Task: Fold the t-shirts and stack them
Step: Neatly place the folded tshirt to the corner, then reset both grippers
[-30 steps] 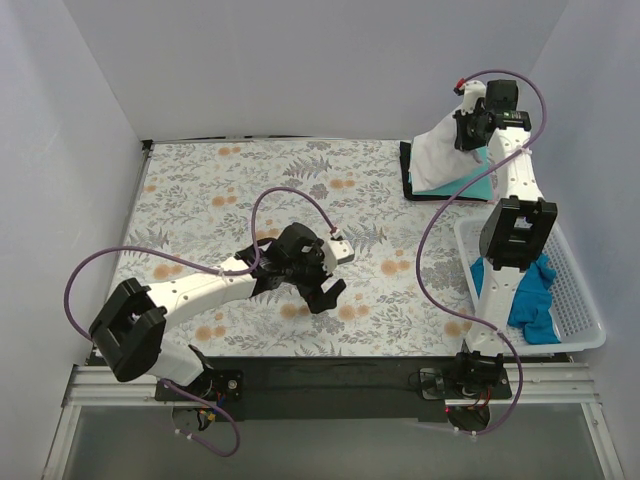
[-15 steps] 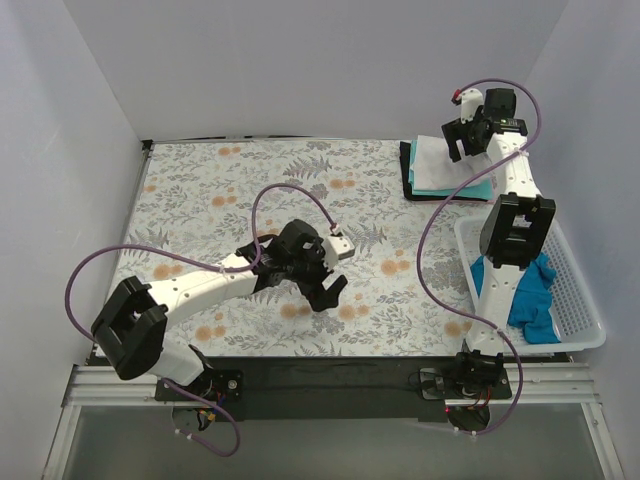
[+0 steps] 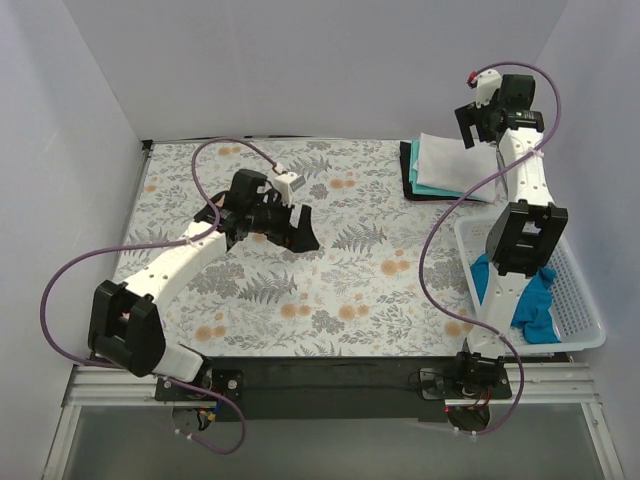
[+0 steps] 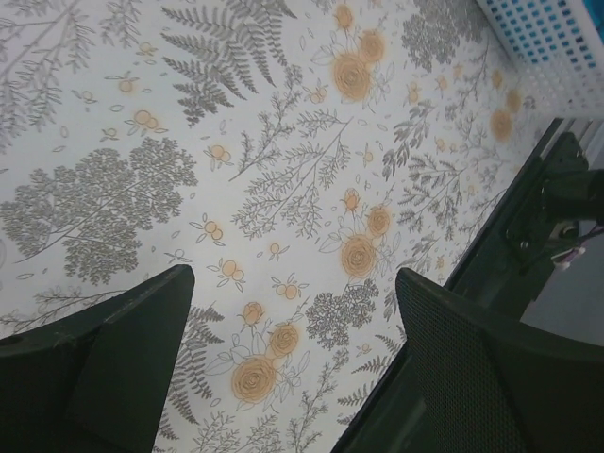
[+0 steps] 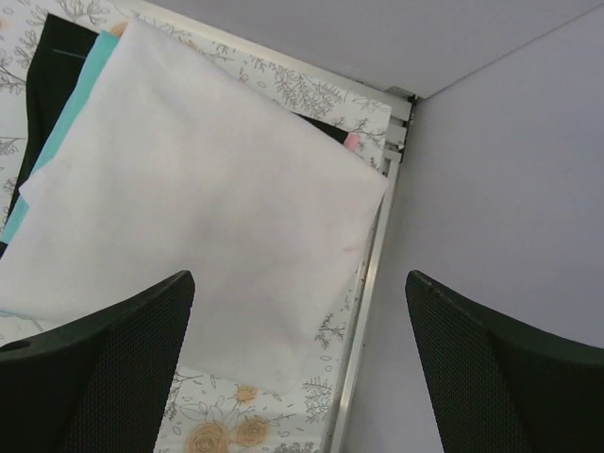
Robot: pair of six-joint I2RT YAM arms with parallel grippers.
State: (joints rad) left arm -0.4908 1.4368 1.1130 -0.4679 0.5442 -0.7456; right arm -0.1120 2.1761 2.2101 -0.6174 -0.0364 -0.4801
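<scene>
A folded white t-shirt [image 3: 455, 160] [image 5: 208, 208] lies flat on top of a stack at the back right corner. A teal t-shirt [image 3: 440, 188] [image 5: 57, 142] and a dark one [image 3: 408, 170] [image 5: 57, 57] show at the stack's edges beneath it. My right gripper [image 3: 483, 135] [image 5: 297, 368] hangs open above the stack's far right corner, holding nothing. Bright blue t-shirts [image 3: 530, 300] lie crumpled in the basket. My left gripper [image 3: 293, 232] [image 4: 293, 368] is open over bare table cloth left of centre, far from any t-shirt.
A white lattice basket [image 3: 582, 300] [image 4: 547, 47] stands at the right edge of the table. The floral table cloth [image 3: 340, 290] covers the table. White walls enclose the back and sides, close to the right gripper. A metal rail [image 5: 373, 283] runs along the table's right edge.
The right gripper opened and let go of the white t-shirt, which settled flat on the stack, then rose. The left arm swung from the table's middle toward the back left.
</scene>
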